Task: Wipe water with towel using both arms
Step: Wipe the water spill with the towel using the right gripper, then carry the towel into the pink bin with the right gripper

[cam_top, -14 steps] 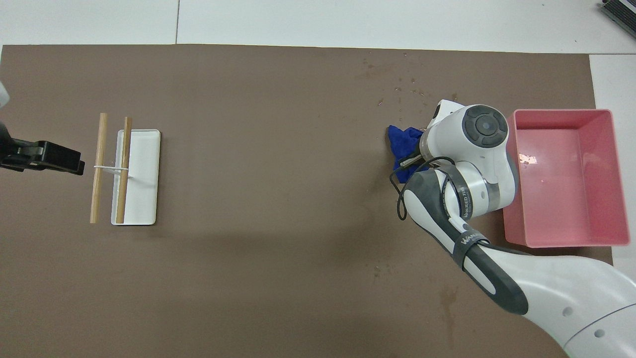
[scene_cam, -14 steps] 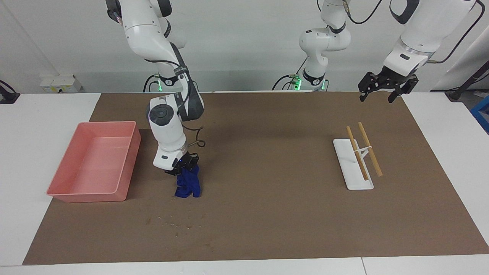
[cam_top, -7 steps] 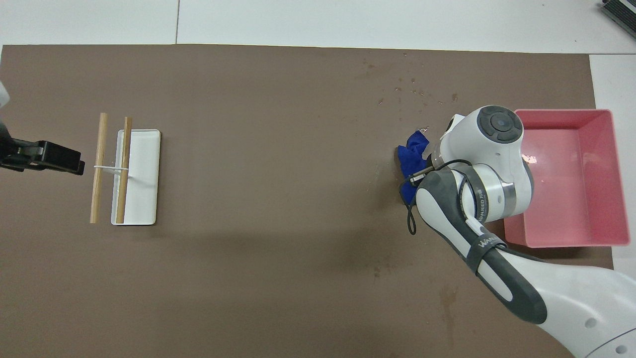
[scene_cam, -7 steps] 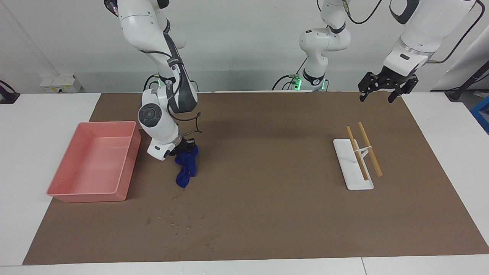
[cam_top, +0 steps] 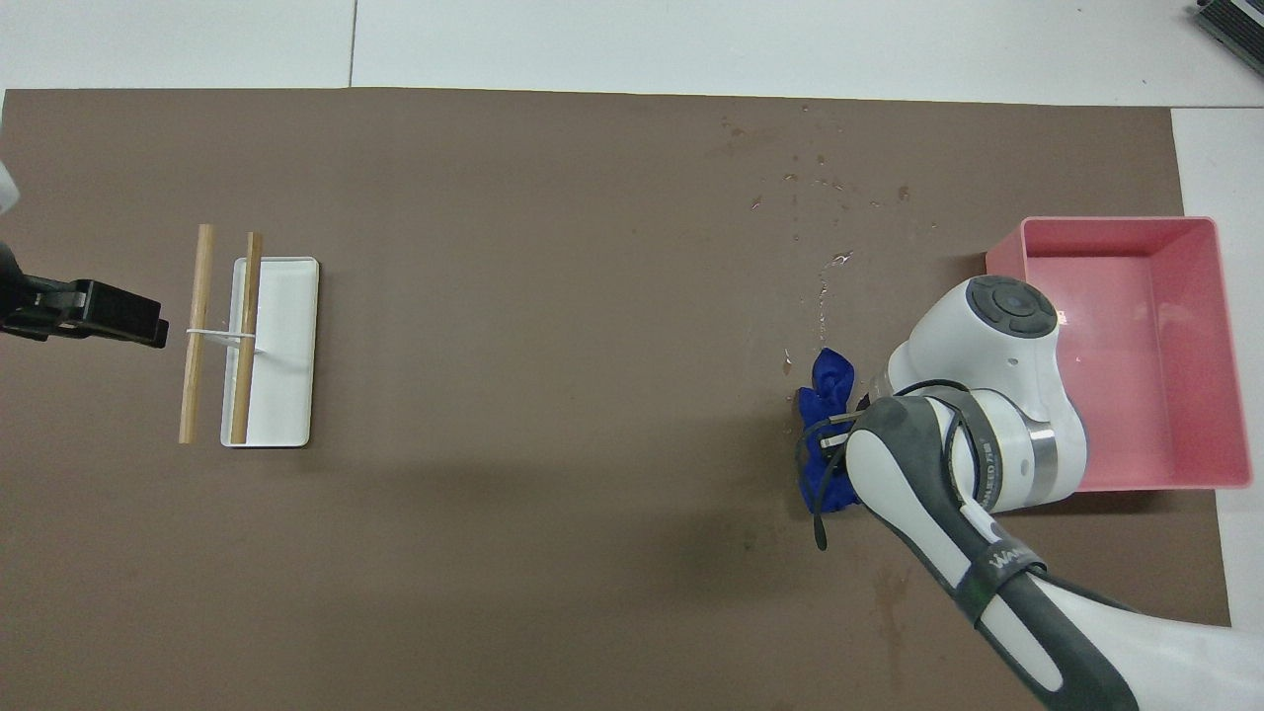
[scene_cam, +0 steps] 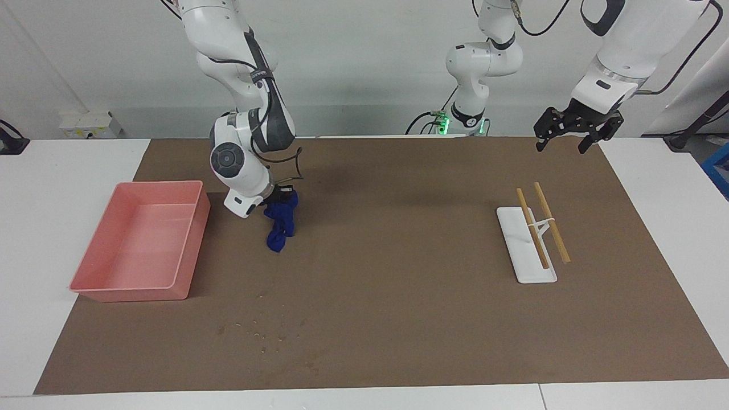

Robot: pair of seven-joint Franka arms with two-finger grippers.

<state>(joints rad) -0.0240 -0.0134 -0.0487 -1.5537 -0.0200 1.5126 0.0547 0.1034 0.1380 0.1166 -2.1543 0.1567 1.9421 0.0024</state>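
The navy-blue towel (scene_cam: 281, 222) hangs bunched from my right gripper (scene_cam: 277, 198), which is shut on its upper end, beside the pink bin. The towel's lower end trails on the brown mat (scene_cam: 398, 256). In the overhead view the towel (cam_top: 825, 434) shows beside the right wrist, which hides the fingers. Small water drops (scene_cam: 262, 333) lie on the mat farther from the robots than the towel, and a thin wet streak (cam_top: 823, 286) runs from them toward it. My left gripper (scene_cam: 561, 147) is open and empty, held in the air over the middle of the mat's edge at the left arm's end, where the arm waits.
A pink bin (scene_cam: 193, 228) stands at the right arm's end of the mat, close beside the right wrist. A white slab (scene_cam: 521, 250) with two wooden sticks (scene_cam: 551, 222) lies toward the left arm's end. White table surrounds the mat.
My right gripper has dragged the towel toward the robots, away from the water drops, leaving a wet streak. The left arm has not moved.
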